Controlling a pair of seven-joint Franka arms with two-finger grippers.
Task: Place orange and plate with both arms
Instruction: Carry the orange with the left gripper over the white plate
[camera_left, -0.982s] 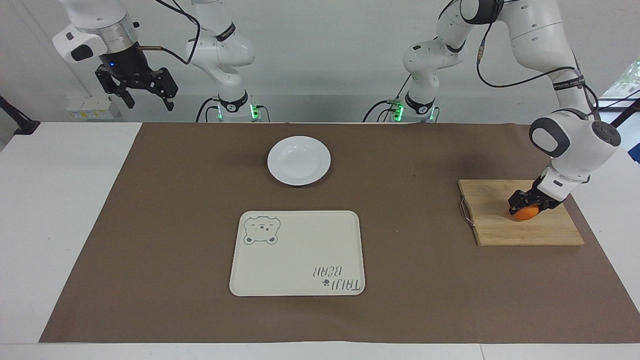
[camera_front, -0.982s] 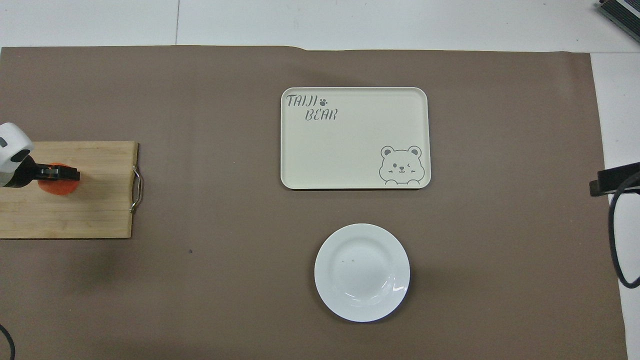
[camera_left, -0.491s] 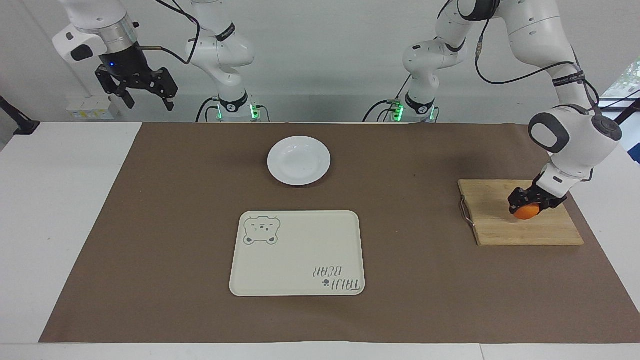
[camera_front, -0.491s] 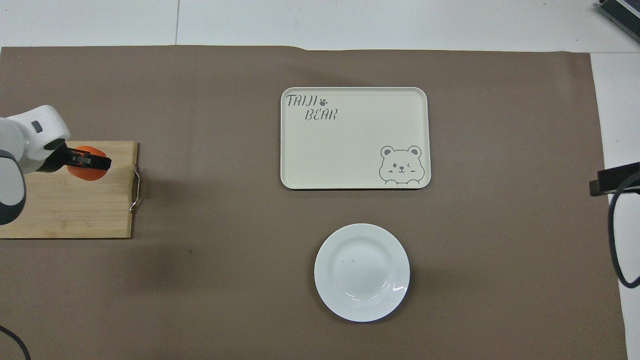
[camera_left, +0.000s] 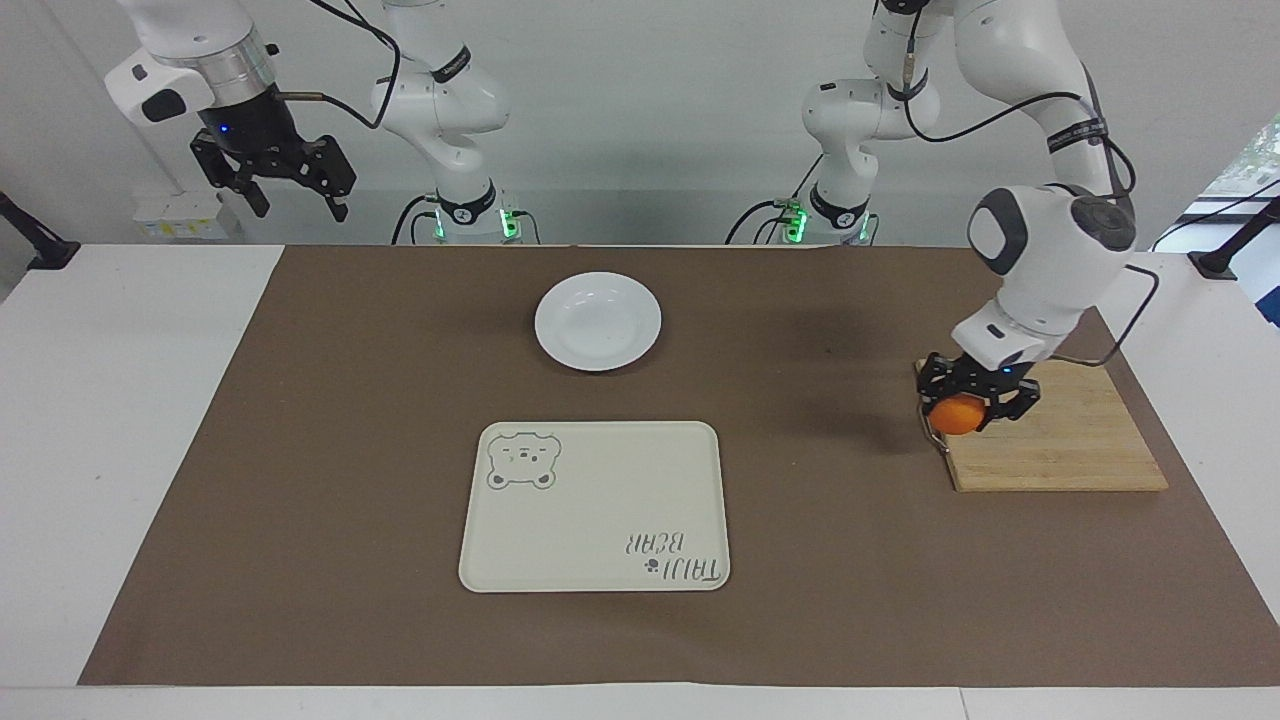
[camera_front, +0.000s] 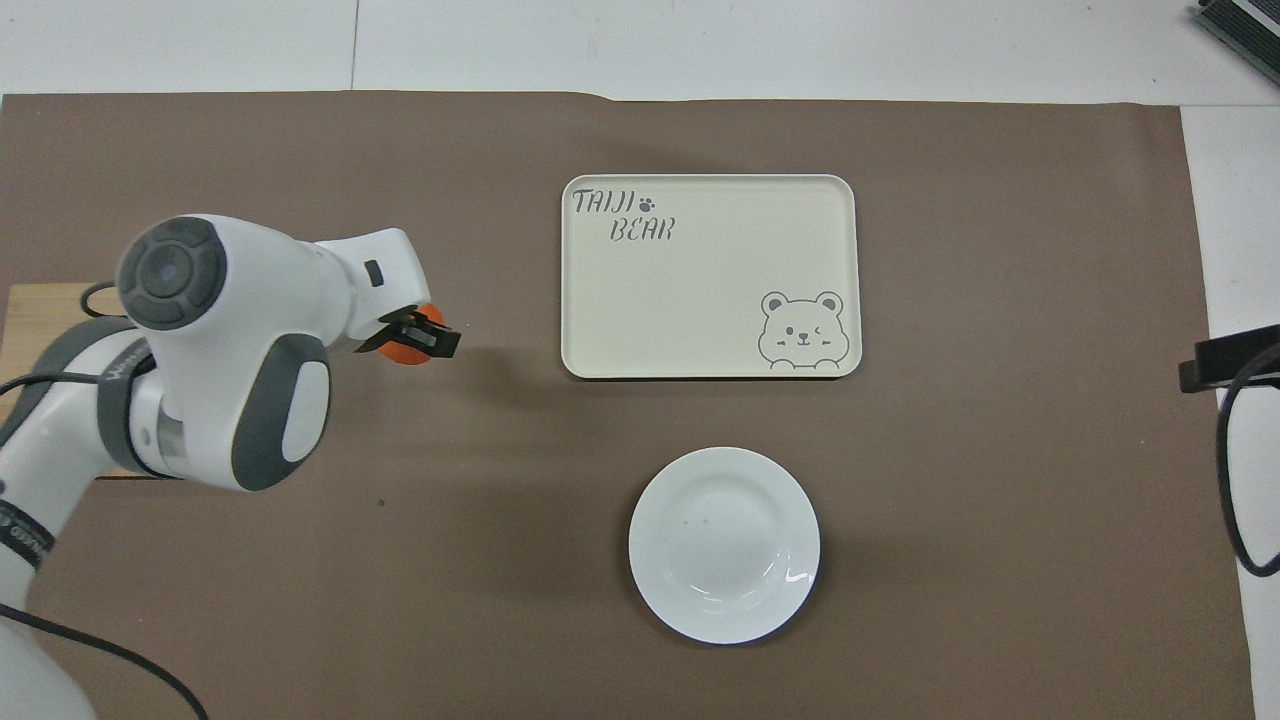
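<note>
The orange (camera_left: 955, 416) is held in my left gripper (camera_left: 970, 400), which is shut on it and holds it in the air just past the handle end of the wooden cutting board (camera_left: 1060, 440). In the overhead view only a sliver of the orange (camera_front: 402, 353) shows under the left gripper (camera_front: 425, 338). The white plate (camera_left: 598, 320) lies on the brown mat, nearer to the robots than the cream bear tray (camera_left: 595, 505); it also shows in the overhead view (camera_front: 724, 545). My right gripper (camera_left: 293, 195) waits open and empty, raised high at the right arm's end of the table.
The cream bear tray (camera_front: 710, 275) lies mid-table, farther from the robots than the plate. The cutting board, with a metal handle (camera_left: 932, 425), lies at the left arm's end. In the overhead view the left arm hides most of the board (camera_front: 40, 310).
My left gripper has lifted the orange off the cutting board and carried it past the board's handle end toward the table's middle. The right arm has not moved.
</note>
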